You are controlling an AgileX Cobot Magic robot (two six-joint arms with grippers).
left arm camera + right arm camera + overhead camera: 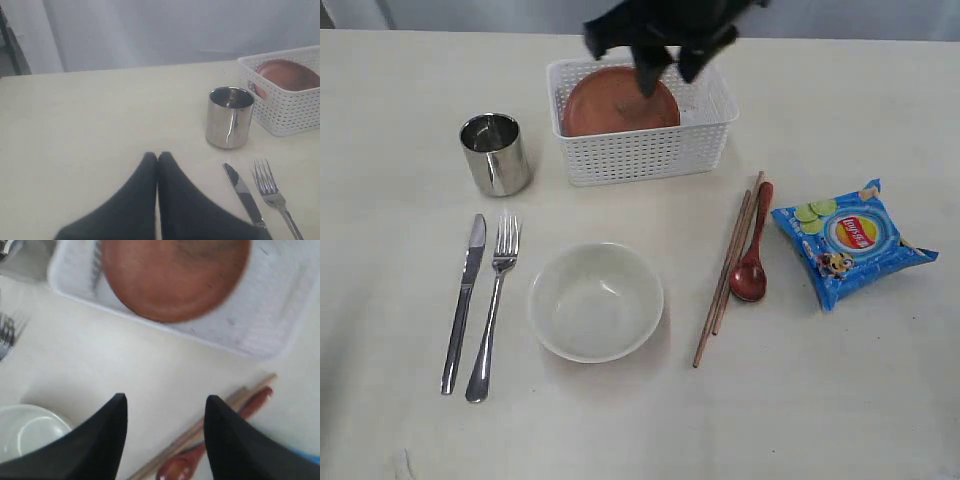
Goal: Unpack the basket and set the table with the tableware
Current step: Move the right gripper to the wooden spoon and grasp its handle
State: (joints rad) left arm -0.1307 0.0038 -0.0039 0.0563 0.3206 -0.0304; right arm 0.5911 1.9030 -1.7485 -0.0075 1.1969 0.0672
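Our right hand (670, 72) hangs above the basket (640, 160) with its dark jaws partly open and empty, over the brown round plate (620, 105) that sits inside. Our left hand (157, 156), pinched shut on nothing, is high over the surface (400, 100) on the basket's cup side. We judge the job nearly done, with only the plate left to lift out. Outside the basket already lie the shiny steel cup (495, 152), knife (465, 300) and fork (495, 300), the smooth cream bowl (595, 300), the slim wooden chopsticks (725, 270) and the glossy reddish spoon (752, 265). The basket is white perforated plastic with a rounded rim. A crinkled blue chip packet (845, 245) lies to its right.
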